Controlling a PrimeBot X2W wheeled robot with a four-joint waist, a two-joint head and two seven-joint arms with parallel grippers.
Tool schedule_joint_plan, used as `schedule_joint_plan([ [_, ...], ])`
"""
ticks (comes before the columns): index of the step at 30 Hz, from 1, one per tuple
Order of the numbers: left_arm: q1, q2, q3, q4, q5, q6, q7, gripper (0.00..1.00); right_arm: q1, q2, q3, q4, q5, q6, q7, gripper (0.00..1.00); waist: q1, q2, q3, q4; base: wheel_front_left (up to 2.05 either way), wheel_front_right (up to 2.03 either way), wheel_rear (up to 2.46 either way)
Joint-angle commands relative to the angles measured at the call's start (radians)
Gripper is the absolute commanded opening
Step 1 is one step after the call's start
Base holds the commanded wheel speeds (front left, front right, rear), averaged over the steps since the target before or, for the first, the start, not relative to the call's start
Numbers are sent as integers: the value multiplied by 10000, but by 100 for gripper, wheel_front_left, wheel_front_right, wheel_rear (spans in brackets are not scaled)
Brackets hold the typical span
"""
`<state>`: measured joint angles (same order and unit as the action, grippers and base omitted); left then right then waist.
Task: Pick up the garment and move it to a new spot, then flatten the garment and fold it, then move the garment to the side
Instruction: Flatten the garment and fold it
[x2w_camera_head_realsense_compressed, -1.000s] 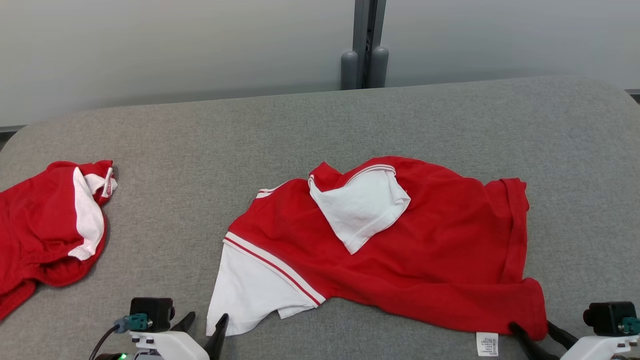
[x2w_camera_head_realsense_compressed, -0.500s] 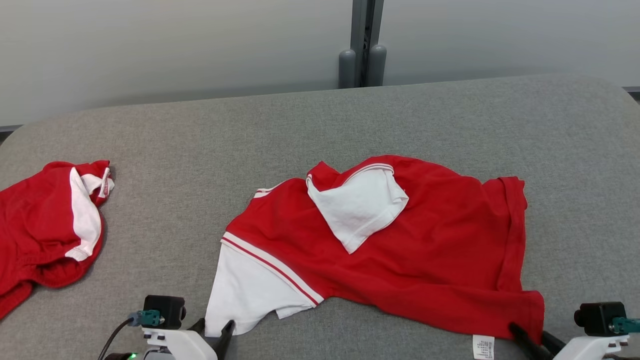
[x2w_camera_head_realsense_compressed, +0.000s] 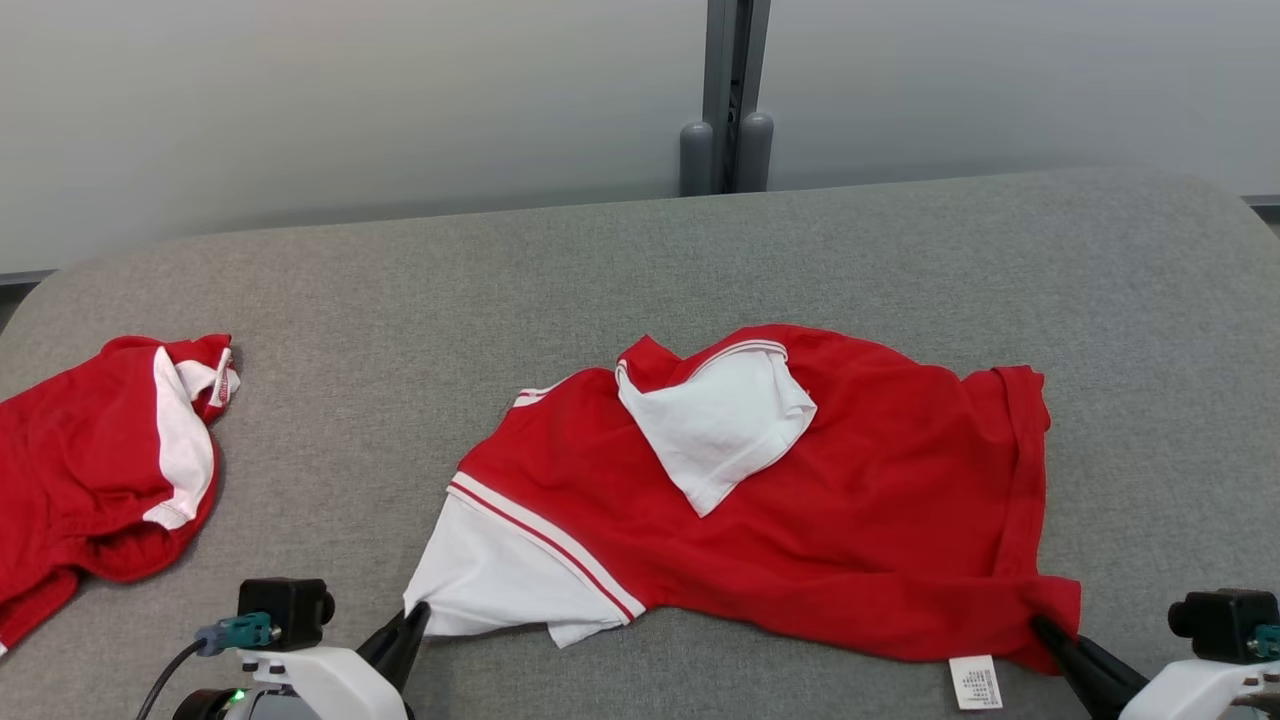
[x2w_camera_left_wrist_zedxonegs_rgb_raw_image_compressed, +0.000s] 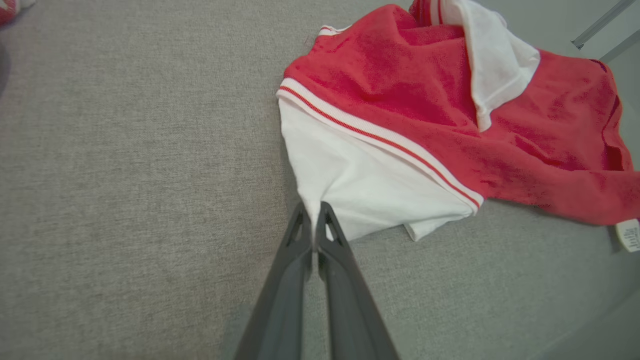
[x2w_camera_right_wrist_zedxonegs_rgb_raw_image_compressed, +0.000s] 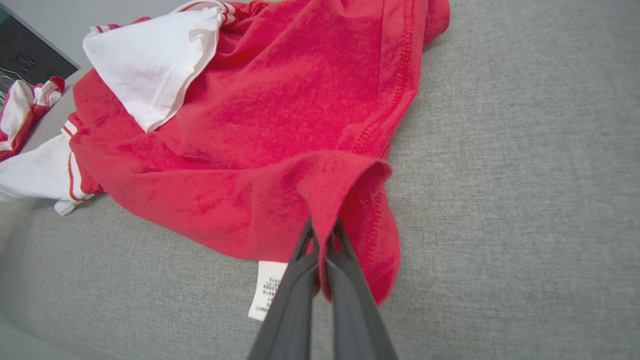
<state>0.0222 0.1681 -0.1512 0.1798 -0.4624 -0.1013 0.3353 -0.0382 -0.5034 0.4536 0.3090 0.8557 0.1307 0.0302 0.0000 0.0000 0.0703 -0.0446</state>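
Both grippers pinched on the garment's near edge, set to lift

The left gripper (x2w_camera_left_wrist_zedxonegs_rgb_raw_image_compressed: 313, 207) was closed on the white sleeve corner (x2w_camera_left_wrist_zedxonegs_rgb_raw_image_compressed: 350, 190) and the right gripper (x2w_camera_right_wrist_zedxonegs_rgb_raw_image_compressed: 322, 230) on the red hem corner (x2w_camera_right_wrist_zedxonegs_rgb_raw_image_compressed: 345, 175) beside the care label (x2w_camera_head_realsense_compressed: 973, 682). The garment (x2w_camera_head_realsense_compressed: 850, 520) lay rumpled on the grey padded surface (x2w_camera_head_realsense_compressed: 600, 260). Raising both corners evenly and apart should keep it taut. A folded white sleeve (x2w_camera_head_realsense_compressed: 720, 420) needs flattening, and a second red garment (x2w_camera_head_realsense_compressed: 90, 470) sat well apart at the left

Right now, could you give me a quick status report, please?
Left gripper shut on the garment, white sleeve corner. Right gripper shut on its red hem corner. Garment rumpled on grey surface. Second red garment far left, apart.
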Motion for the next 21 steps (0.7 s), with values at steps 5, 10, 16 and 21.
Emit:
schedule_joint_plan([
  [5, 550, 300, 293, -1243, -326, 92, 326, 0, 462, -379, -359, -825, 439, 1, -282, 0, 0, 0, -151, 50, 0, 0, 0],
  [10, 466, 421, 323, -2354, -474, 114, 577, 0, 490, -581, -628, -1589, 642, 1, -260, 0, 0, 0, -88, 84, 0, 0, 0],
  [16, -1172, 896, 294, -2835, 84, 146, 785, 0, -937, -757, -688, -2178, 772, 1, -68, 0, 0, 0, 724, -60, 0, 0, 0],
  [21, -4267, 1439, 266, -2132, 199, -75, 992, 0, -3700, -861, -439, -1962, 1065, 1, -152, 0, 0, 0, 2258, -187, 0, 0, 0],
])
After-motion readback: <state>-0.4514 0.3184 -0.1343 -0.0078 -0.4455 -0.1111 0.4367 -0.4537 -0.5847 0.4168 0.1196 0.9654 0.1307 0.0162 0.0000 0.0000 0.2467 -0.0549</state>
